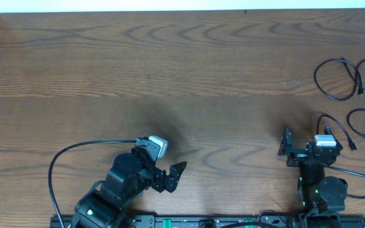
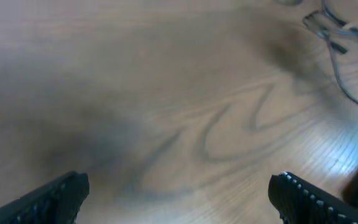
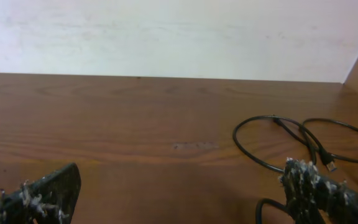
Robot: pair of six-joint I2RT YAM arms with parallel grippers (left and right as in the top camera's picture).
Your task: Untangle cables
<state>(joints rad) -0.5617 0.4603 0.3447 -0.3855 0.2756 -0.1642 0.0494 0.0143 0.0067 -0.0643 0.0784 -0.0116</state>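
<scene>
My left gripper and right gripper stand wide open, empty. The cables lie at two o'clock, seemingly overlapping; pinching two strands could tighten the tangle.

Your left arm and right arm are mostly black. A pale grey-white block sits at each wrist: the left camera block and the right camera block. A thick black cable loops from the left arm. The left fingers have ridged edges, and the right fingers are ridged with pale flecks.
</scene>
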